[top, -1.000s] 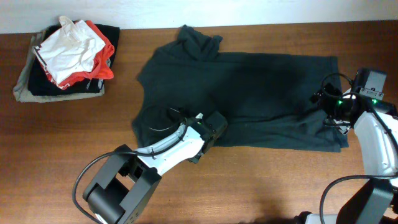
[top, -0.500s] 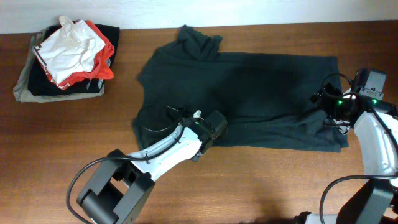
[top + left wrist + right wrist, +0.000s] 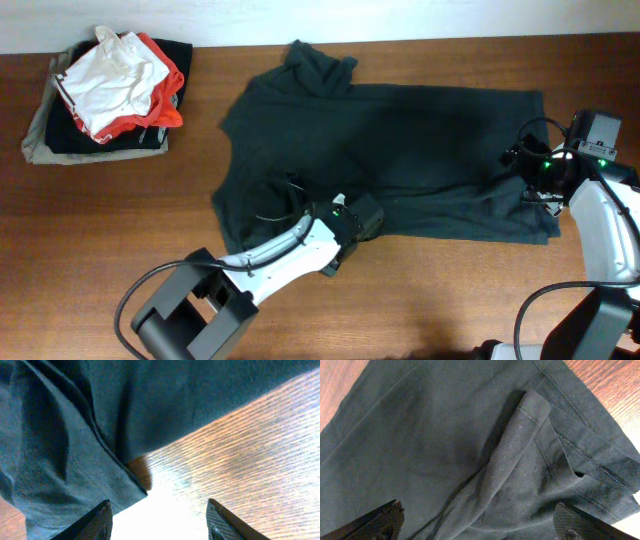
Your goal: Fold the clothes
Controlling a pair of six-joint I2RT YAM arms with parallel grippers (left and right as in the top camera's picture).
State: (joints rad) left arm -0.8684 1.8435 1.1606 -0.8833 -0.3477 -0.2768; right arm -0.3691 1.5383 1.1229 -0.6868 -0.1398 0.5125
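1 dark shirt (image 3: 400,150), 1 clothes pile (image 3: 105,95); left gripper (image 3: 159,510) and right gripper (image 3: 477,510), 2 total, the left about half open, the right spread wide.

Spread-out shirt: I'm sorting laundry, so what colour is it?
Dark teal-grey shirt, plain; clearest in the right wrist view.

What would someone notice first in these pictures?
A big dark shirt lies spread across the middle of the brown table. At the far left corner sits a pile of clothes with white and red ones on top. Two robot arms reach in: the left tool is open at the shirt's near edge, and the right tool is open over its right end.
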